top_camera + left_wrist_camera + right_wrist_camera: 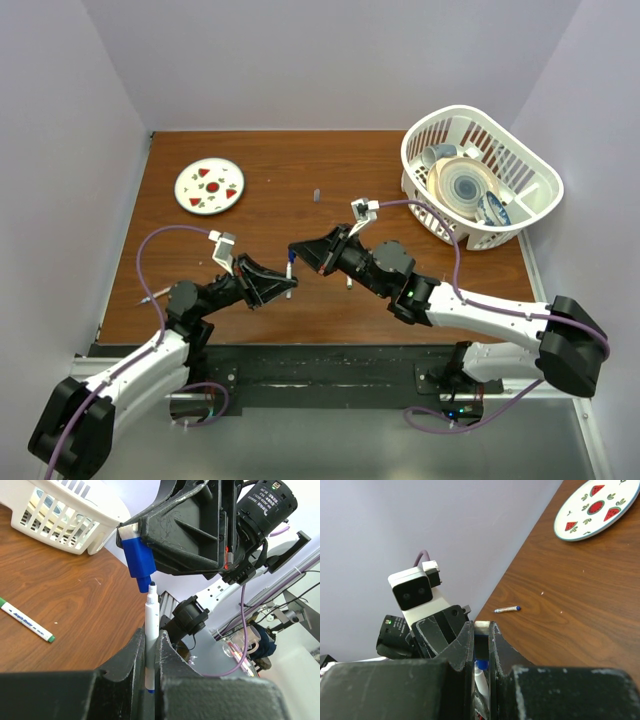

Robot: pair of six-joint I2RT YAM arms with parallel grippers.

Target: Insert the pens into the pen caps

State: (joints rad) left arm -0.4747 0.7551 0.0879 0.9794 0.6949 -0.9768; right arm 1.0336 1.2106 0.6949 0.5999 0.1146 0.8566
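Both arms met over the middle of the brown wooden table [380, 170], claws nose to nose.

Left gripper [288, 283]: pressed together, pinching a thin white-barrelled marker pen [151, 615] by its lower barrel. The pen stood upright in the left wrist view, dark tip pointing up.

Right gripper [296, 252]: pressed together, pinching a short blue plastic cap [139, 560], open end toward the pen.

In the left wrist view the pen tip sat right at the cap's mouth, touching or just beside its rim and slightly off to one side; it was not seen inside. The right wrist view showed the blue cap between its own fingers with the white barrel directly beyond, roughly in line.

Other task items, all loose on the table:
- a white pen with green markings [27, 622], lying flat, nearer than the basket in the left wrist view;
- a white pen with a blue end [507, 609], lying flat near the table's left edge;
- a small dark cylindrical cap [315, 194], alone at mid-table, between plate and basket.

A round white plate with watermelon pattern [190, 200] lay far left; a white slatted plastic basket [447, 222] holding dishes sat far right.
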